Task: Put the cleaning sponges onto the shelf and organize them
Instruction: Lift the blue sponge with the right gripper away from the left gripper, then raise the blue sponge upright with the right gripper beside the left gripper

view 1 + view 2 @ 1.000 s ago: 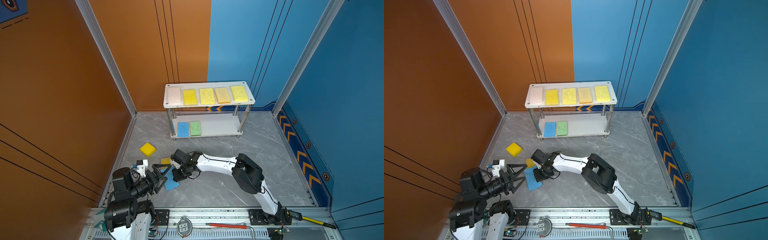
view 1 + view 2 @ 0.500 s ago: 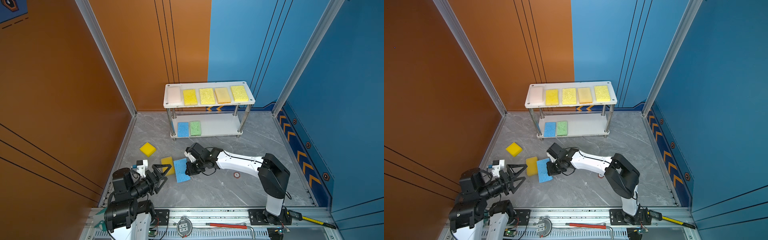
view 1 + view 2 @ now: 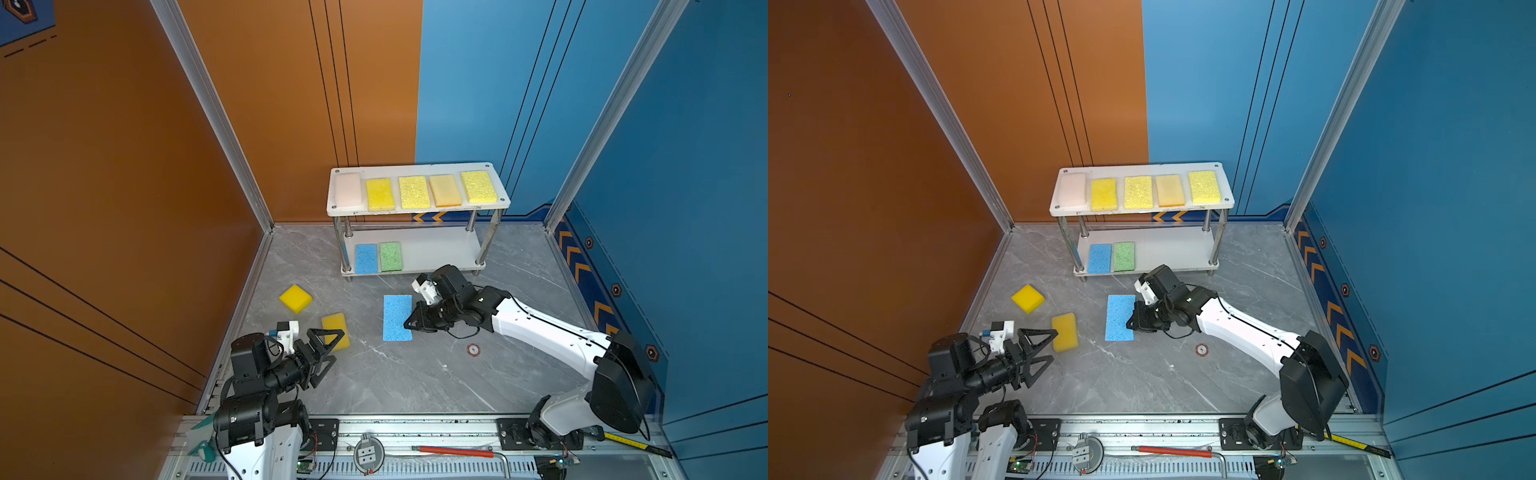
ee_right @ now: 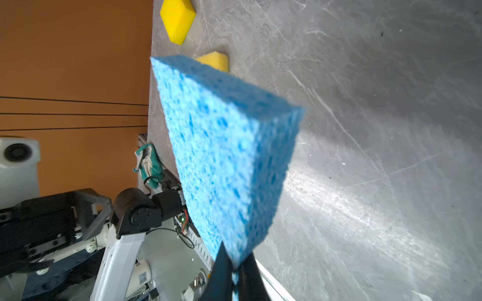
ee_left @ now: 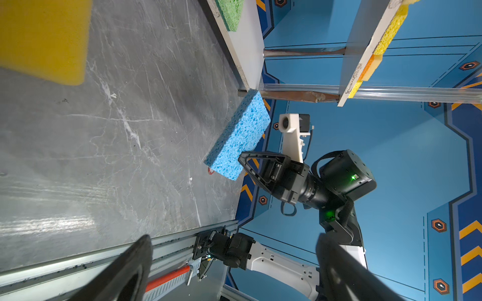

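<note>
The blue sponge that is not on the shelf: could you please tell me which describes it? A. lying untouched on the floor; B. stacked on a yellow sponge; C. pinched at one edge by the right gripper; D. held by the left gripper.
C: the right wrist view shows the right gripper shut on the blue sponge at its edge; the left gripper is open.

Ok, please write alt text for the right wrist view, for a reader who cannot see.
The right claw pinches a blue sponge by one edge over the grey floor. Two yellow sponges lie beyond, beside an orange wall.
</note>
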{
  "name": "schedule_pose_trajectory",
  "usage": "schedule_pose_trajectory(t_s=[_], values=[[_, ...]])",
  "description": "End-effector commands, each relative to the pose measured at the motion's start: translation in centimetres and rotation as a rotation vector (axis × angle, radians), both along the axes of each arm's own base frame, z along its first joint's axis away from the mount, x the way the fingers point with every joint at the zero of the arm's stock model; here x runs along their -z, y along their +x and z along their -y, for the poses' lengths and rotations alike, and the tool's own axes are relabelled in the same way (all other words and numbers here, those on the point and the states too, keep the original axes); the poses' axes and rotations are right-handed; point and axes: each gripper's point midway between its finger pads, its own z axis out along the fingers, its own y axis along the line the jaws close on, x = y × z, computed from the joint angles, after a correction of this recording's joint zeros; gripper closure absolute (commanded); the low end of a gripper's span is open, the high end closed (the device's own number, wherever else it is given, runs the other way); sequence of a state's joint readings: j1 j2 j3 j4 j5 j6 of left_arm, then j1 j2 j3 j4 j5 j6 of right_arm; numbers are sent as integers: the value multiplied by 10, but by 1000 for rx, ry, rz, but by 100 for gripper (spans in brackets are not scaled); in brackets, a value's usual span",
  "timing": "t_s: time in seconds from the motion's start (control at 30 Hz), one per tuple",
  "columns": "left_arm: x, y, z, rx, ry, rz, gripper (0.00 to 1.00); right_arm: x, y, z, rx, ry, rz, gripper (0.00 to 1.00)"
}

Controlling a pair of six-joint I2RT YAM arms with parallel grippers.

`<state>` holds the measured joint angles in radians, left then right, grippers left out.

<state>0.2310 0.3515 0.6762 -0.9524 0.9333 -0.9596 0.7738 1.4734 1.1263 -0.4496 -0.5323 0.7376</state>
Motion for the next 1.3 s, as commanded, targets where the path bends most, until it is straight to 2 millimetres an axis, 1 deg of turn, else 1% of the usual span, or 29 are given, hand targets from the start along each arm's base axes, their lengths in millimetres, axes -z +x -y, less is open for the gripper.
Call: schedule_pose_trajectory(t_s=[0.0,0.17,0.33,0.53,0.67,0.73,0.9,0.93,0.97,1.03,1.13,1.2,1.27], values=[[5,7,2,31,-18,18,2,-9,-18,3,-41,23,-75,93],[4,15,7,72,-76,36,2,-29,-27,-11,-96,87,-117,92],[-1,18,12,106,-105,67,2,-46,-43,-31,-182,127,-144,92],[-6,20,14,124,-110,93,2,-50,-66,-57,-291,149,-188,93],[-10,20,15,131,-109,105,0,-54,-80,-71,-351,161,-201,92],[-11,19,15,135,-109,110,2,-55,-87,-77,-379,168,-207,93],[-12,18,15,131,-111,110,10,-60,-102,-88,-439,182,-218,93],[-12,18,15,129,-111,112,12,-60,-104,-89,-447,183,-218,92],[-13,18,15,126,-111,112,18,-60,-106,-91,-453,182,-218,93],[-14,19,15,124,-110,112,19,-61,-108,-92,-462,185,-217,93],[-17,19,14,124,-106,119,29,-62,-108,-94,-464,187,-212,92],[-20,20,14,122,-101,125,40,-61,-108,-94,-464,185,-212,92],[-21,21,14,123,-104,127,48,-61,-108,-95,-463,185,-210,92]])
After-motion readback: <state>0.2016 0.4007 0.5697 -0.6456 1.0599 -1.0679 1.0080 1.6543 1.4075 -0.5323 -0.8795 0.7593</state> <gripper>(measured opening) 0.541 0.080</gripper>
